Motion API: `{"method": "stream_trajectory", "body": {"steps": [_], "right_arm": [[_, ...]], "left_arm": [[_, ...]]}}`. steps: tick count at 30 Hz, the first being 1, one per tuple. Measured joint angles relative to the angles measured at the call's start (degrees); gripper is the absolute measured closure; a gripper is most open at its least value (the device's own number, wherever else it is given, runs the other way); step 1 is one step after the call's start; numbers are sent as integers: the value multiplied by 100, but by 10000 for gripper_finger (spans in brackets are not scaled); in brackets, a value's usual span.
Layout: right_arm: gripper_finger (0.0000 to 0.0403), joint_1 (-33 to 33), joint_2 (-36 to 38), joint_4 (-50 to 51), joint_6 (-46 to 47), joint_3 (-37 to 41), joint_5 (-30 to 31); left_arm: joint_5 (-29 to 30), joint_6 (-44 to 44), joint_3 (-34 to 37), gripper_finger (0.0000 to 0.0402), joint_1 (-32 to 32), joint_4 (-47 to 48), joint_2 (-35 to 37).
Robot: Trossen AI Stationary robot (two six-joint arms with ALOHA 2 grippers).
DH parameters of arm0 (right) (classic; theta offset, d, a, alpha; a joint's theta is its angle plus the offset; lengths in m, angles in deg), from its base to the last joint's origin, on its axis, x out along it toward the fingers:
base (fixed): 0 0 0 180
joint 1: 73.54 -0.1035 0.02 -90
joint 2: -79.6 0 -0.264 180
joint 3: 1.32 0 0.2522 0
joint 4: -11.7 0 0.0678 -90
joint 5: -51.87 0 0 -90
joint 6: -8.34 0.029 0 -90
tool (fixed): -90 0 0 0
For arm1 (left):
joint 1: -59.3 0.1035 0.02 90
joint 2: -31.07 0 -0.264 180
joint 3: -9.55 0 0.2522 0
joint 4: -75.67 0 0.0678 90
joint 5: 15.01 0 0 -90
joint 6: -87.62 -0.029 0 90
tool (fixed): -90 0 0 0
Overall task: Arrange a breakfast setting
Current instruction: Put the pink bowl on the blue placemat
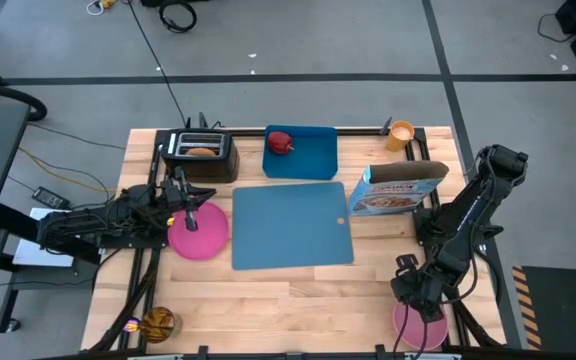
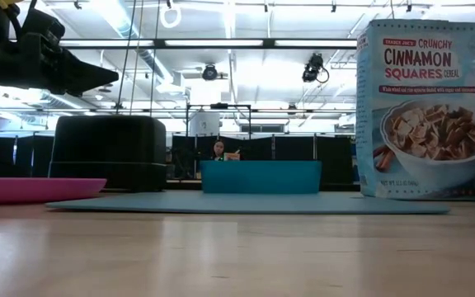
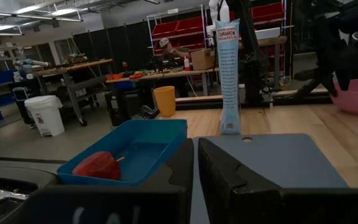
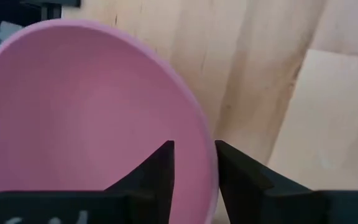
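Seven pieces called for, none yet on the mat [image 1: 293, 225].

- Mat: flat at table centre, bare. Reads as the base everything else gets laid on, hence left clear.
- Cereal box [image 1: 398, 190]: upright just off the mat's right edge. Not part of the setting; a likely obstacle for the right arm's path to the mat.
- Tray [image 1: 313, 160]: behind the mat, holding the apple [image 1: 281, 142] in its left end. A holding spot, by the look of it.
- Toaster [image 1: 200, 155]: back left, toast [image 1: 200, 152] sitting in the slot.
- Plate [image 1: 203, 235]: flat on the table, touching or just beside the mat's left edge. Left gripper [image 1: 183, 205] hovering above its near-toaster edge, claws together, nothing between them. Probably lining up for a push or a pick at the rim.
- Bowl [image 1: 420, 325]: front right corner, well apart from the mat. Right gripper [image 4: 194, 152] at its rim, one claw inside and one outside, drawing closed but with space still left around the rim. Reads as about to clamp on the wall, the only thin part a claw can take.
- Cup [image 1: 400, 133]: back right, near the table edge, untouched.
- Spoon: not found in any view.
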Motion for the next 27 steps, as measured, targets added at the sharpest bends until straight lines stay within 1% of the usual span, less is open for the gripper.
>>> {"method": "stream_trajectory", "body": {"steps": [2,5,9,12,15,19,23,27], "right_arm": [[299,0,0,-118,-24,2,69],[330,3,1,-130,-176,2,253],[384,65,2,-54,-376,2,34],[386,150,0,-104,-280,0,-18],[382,356,0,-12,-252,-192,11],[387,978,0,377,-549,-806,169],[387,1900,-4,651,-1048,-1489,458],[387,2779,-405,1089,-1856,-2397,503]], "left_arm": [[1,0,0,370,0,0,-1],[2,0,0,370,-1,0,0],[2,0,0,370,-1,0,0],[2,2,0,370,-2,0,-1],[2,2,0,370,0,0,0],[1,2,0,370,-2,0,-1],[2,2,0,370,-1,0,0],[2,2,0,370,-1,0,0]]}}
